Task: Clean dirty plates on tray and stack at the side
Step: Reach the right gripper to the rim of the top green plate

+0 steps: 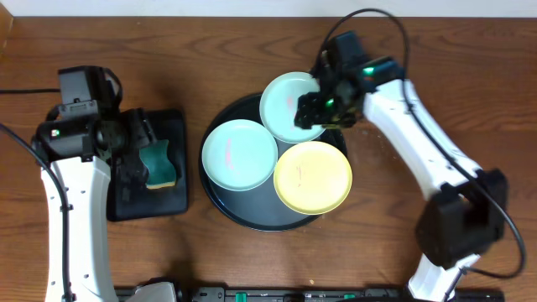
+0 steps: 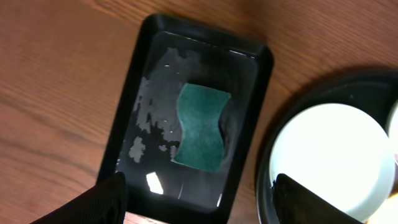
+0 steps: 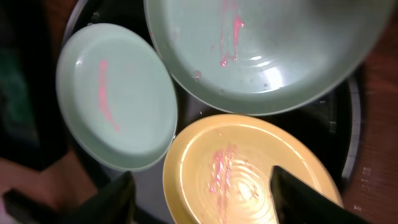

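Left gripper (image 2: 199, 180) fills the bottom of the left wrist view, fingers spread and empty, over the green sponge (image 2: 202, 127) in the wet rectangular tray (image 2: 127, 93). A shallow pinch could skid it!

Right wrist view: right gripper (image 3: 202, 174) spread too, holding nothing, above the yellow plate (image 3: 249, 162), which is smeared pink.

Overhead: the plates crowd the round tray (image 1: 220, 197). The far mint plate (image 1: 281, 105) rides over the rim, and a nudge might tip it onto the left mint plate (image 1: 239, 153).

Bright, even light; soft glare on the upper mint plate (image 3: 267, 50).
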Controlling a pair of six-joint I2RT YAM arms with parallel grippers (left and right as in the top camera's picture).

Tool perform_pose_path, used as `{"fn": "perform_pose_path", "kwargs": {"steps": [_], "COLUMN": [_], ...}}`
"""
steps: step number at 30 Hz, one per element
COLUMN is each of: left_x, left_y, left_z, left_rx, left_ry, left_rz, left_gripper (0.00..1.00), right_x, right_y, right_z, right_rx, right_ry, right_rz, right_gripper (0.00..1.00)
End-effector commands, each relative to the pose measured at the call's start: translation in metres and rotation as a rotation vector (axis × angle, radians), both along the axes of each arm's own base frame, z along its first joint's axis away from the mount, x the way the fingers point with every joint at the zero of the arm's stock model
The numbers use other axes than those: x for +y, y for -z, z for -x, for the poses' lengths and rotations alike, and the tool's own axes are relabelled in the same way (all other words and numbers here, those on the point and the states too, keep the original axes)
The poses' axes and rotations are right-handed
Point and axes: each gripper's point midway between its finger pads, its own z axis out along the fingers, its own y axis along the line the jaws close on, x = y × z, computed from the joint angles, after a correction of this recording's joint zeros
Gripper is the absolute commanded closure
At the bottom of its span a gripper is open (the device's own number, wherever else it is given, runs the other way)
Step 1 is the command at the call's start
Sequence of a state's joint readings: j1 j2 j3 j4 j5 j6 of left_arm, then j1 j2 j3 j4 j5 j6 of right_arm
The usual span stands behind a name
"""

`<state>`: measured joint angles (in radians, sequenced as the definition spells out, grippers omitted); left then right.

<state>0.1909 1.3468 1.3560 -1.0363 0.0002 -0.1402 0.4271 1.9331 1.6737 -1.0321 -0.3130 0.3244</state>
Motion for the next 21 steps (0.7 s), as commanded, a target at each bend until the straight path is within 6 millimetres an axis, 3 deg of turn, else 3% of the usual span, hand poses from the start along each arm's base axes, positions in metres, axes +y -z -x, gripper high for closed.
{"fn": "perform_pose_path", "kwargs": {"steps": [1, 4, 10, 21], "left_x": [0.008, 0.008, 0.008, 0.007], "left_y": [-0.005, -0.004, 0.003, 0.005], "left_z": [-0.001, -0.001, 0.002, 0.003], "left_rx": [-0.012, -0.01, 0.011, 0.018], "left_ry": [-0.041, -0.041, -0.04, -0.041], "left_rz": [-0.009, -0.009, -0.005, -0.004], "left_gripper": [0.25, 0.25, 0.25, 0.25], "right_x": [0.017, 0.034, 0.059, 0.072], "right_y": [0.017, 0.036, 0.061, 0.083], "right_z": [-0.001, 0.0, 0.003, 0.009], "right_rx": [0.015, 0.015, -0.012, -0.038], "right_ry": [0.015, -0.014, -0.05, -0.057], "right_rz": [0.034, 0.056, 0.099, 0.185], "right_gripper": [0.44, 0.55, 0.65, 0.72]}}
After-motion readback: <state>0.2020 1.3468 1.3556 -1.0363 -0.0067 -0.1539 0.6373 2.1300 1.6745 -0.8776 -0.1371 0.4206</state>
